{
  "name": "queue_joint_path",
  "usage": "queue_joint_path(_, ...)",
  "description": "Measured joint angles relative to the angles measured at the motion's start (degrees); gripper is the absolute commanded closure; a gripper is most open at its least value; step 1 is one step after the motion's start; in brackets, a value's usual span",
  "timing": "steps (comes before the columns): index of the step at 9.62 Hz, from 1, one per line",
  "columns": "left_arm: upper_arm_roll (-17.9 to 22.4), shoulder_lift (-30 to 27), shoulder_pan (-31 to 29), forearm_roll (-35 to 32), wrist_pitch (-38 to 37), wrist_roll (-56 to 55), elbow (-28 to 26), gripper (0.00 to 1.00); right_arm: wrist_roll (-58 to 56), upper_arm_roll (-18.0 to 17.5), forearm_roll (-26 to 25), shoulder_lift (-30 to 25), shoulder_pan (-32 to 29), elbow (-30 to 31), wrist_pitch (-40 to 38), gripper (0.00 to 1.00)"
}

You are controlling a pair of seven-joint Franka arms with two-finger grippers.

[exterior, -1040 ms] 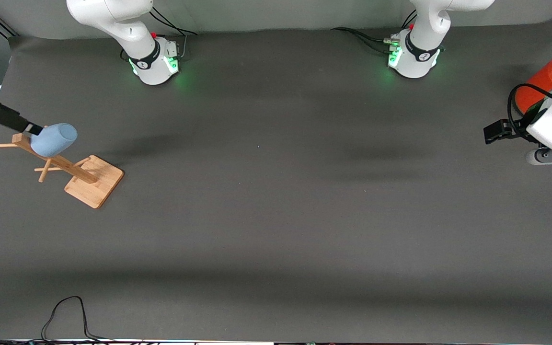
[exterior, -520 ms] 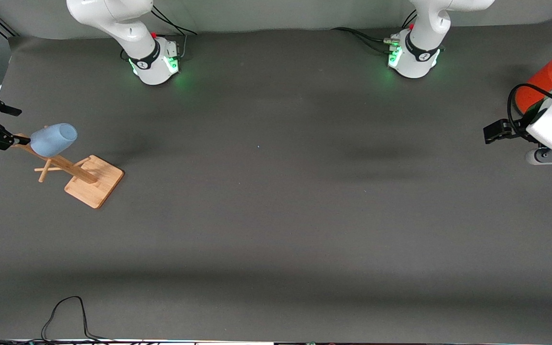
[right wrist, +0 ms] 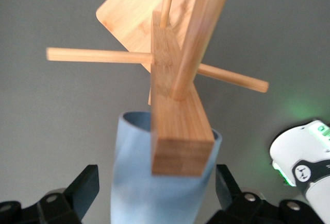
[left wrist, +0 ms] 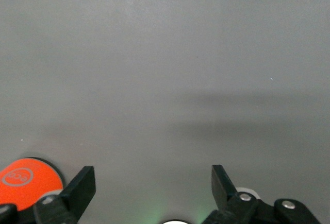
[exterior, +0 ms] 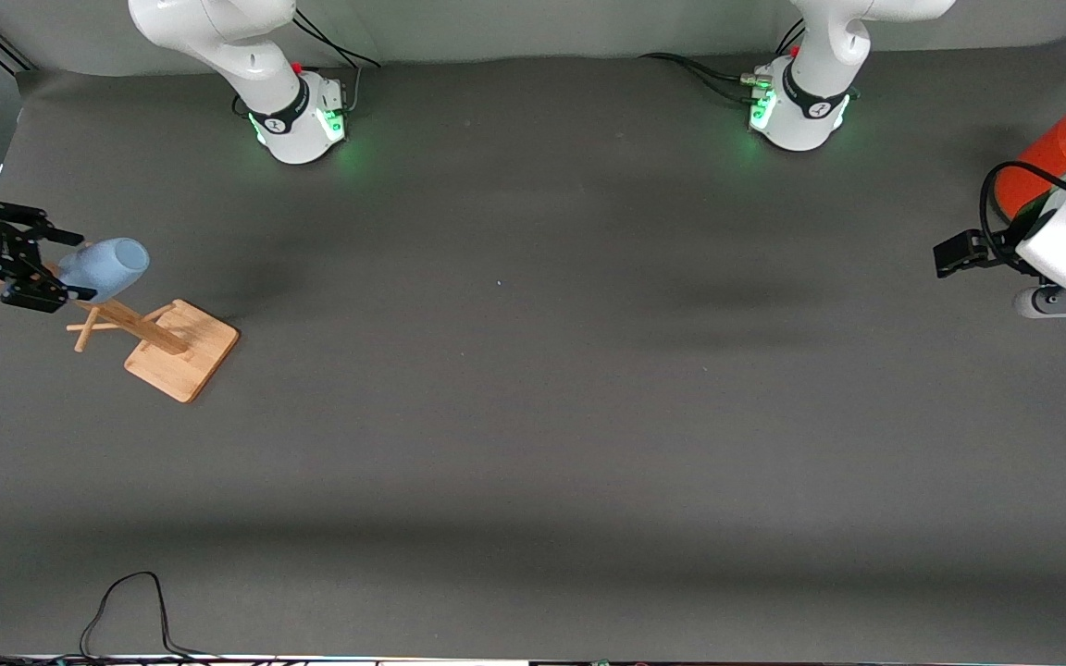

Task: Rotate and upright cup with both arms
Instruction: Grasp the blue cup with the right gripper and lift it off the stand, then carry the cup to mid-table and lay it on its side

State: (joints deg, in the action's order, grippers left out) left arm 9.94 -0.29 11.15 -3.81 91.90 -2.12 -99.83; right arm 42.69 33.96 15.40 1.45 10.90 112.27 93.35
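The lower part of the front view is taken up by bare grey surface (exterior: 533, 444), with only a thin black cable (exterior: 130, 606) looped at the bottom edge, lower left of the frame. The middle of the surface is likewise open from one arm's end to the other.

At the left edge of the frame, a wooden peg rack (exterior: 158, 338) is seen on its square base. The cup (exterior: 105, 267) is hung on one of the rack's pegs, tipped on its side, at the right arm's end of the surface. The right gripper (exterior: 59, 266) is held at the cup's closed end, its fingers (exterior: 54, 234) spread wide to either side of the cup and not closed on it. In the right wrist view the cup (right wrist: 154, 183) is seen between the parted fingers (right wrist: 82, 188), with the rack (right wrist: 178, 95) in front of it.

At the right edge of the frame, the left gripper (exterior: 949, 253) is held over the surface, waiting; its fingers (left wrist: 82, 185) are spread wide, with nothing between them. An orange can (exterior: 1042, 162) stands just beside the left arm.
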Motion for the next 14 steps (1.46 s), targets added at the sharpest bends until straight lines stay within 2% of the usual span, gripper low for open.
queue_joint_path(1,0.0,0.0,0.0,0.0,0.0,0.0,0.0,0.0,-0.1,0.2,0.4,0.1,0.0,1.2,0.2,0.23)
queue_joint_path(2,0.0,0.0,0.0,0.0,0.0,0.0,0.0,0.0,-0.2,0.2,0.6,0.0,0.0,1.6,0.2,0.52)
queue_joint_path(6,0.0,0.0,0.0,0.0,0.0,0.0,0.0,0.0,-1.1,0.1,1.0,-0.4,0.4,1.2,-1.2,0.55)
queue_joint_path(9,0.0,0.0,0.0,0.0,-0.1,0.0,0.0,0.0,0.5,-0.8,3.8,-1.4,0.6,-2.1,-5.9,0.54)
queue_joint_path(10,0.0,0.0,0.0,0.0,-0.2,0.0,0.0,0.0,3.6,-3.3,4.1,-2.5,0.6,-2.7,-6.1,0.54)
queue_joint_path(11,0.0,0.0,0.0,0.0,-0.2,0.0,0.0,0.0,8.9,-7.7,4.3,-3.7,0.7,-3.7,-6.0,0.54)
queue_joint_path(13,0.0,0.0,0.0,0.0,-0.2,0.0,0.0,0.0,20.9,-19.9,4.4,-4.6,1.1,-7.3,-4.0,0.54)
queue_joint_path(14,0.0,0.0,0.0,0.0,-0.2,0.0,0.0,0.0,26.8,-26.2,4.5,-4.4,1.4,-8.1,-0.1,0.54)
